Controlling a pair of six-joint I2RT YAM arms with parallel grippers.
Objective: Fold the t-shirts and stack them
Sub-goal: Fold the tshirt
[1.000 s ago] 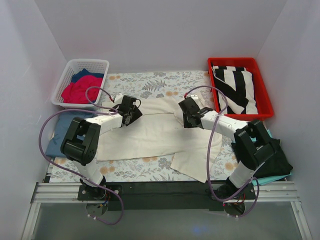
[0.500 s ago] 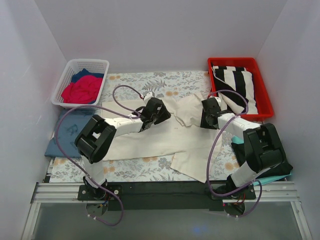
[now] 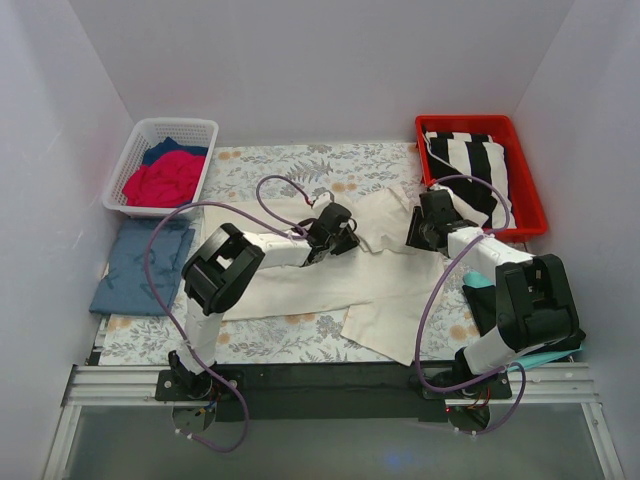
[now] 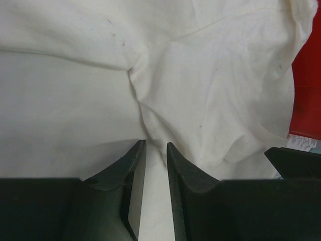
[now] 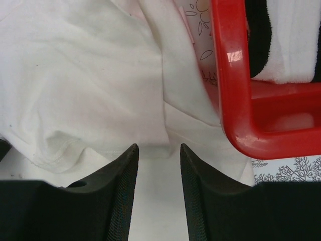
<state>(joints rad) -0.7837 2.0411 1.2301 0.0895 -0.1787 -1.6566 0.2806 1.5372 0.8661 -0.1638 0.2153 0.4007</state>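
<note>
A large cream t-shirt [image 3: 320, 275] lies spread across the middle of the table, with a loose flap bunched up between the two grippers. My left gripper [image 3: 345, 235] sits low on its upper middle. In the left wrist view its jaws [image 4: 155, 144] are nearly together, still slightly apart over a ridge of the cream cloth [image 4: 200, 75], and creases run out from the tips. My right gripper [image 3: 422, 232] rests on the shirt's right part beside the red bin [image 3: 500, 232]. Its jaws [image 5: 159, 146] stand apart with smooth cream cloth [image 5: 75, 75] lying flat between them.
A white basket [image 3: 175, 123] at the back left holds a red shirt [image 3: 160, 178] and a blue one. A folded blue shirt [image 3: 140, 265] lies at the left edge. The red bin [image 5: 235, 90] holds a black-and-white striped cloth [image 3: 470, 170]. Dark and teal cloth [image 3: 560, 330] lies at the near right.
Both grippers have moved right across the cream shirt, and the bunched flap between them has hardly changed. The left jaws have narrowed over the cloth; the right jaws keep their width.
</note>
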